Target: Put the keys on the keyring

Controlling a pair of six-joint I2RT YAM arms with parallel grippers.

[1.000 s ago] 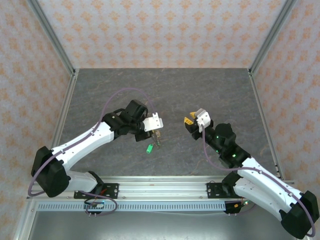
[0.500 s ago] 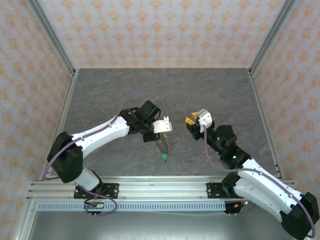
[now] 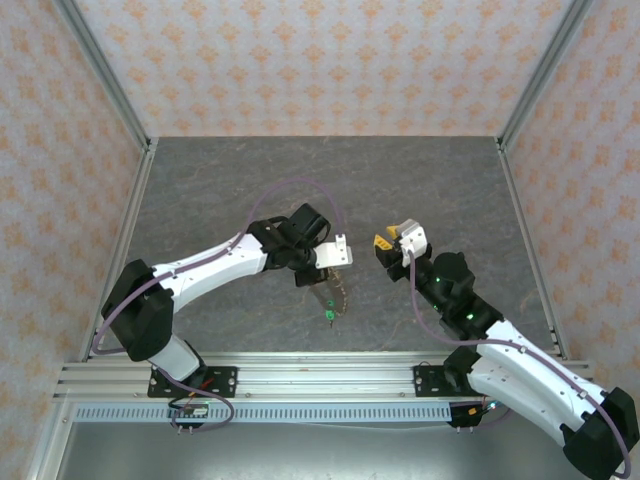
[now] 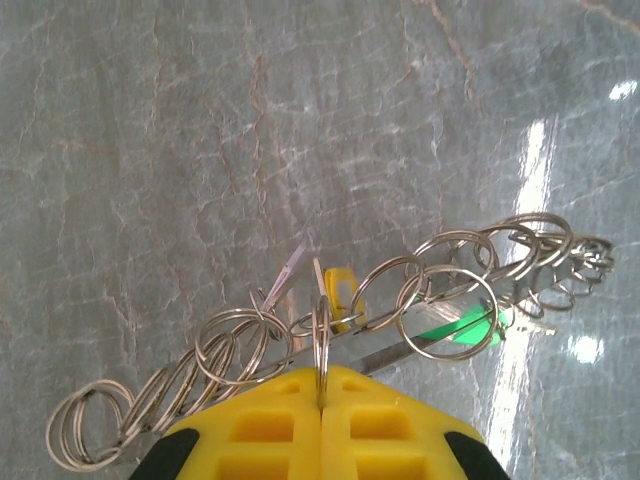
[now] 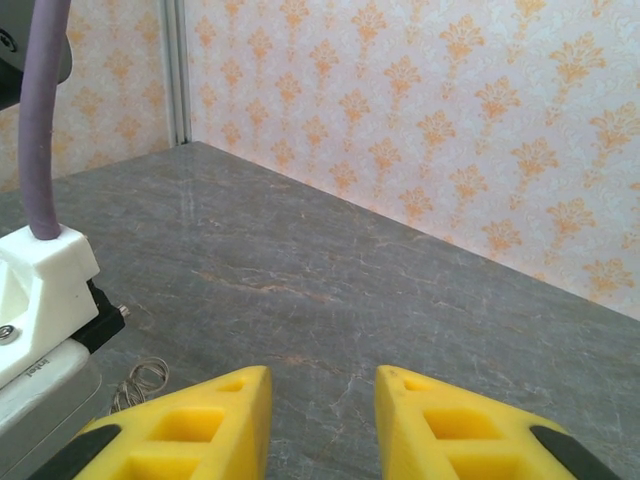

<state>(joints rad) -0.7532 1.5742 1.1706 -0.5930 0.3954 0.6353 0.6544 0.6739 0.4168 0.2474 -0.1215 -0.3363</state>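
Here the left jaws pinch together on one ring of the keyring, its loops spreading both ways over the desk — the wrist view picks out a yellow-headed key and green tag among them. The right jaws stand apart, empty, just right of it in the top view.

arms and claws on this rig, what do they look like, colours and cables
Both arms have white shells with black joints. The left arm carries a looping purple cable; the right arm shows small green lights. The left claw and right claw have yellow fingers with recessed pockets and black bases.
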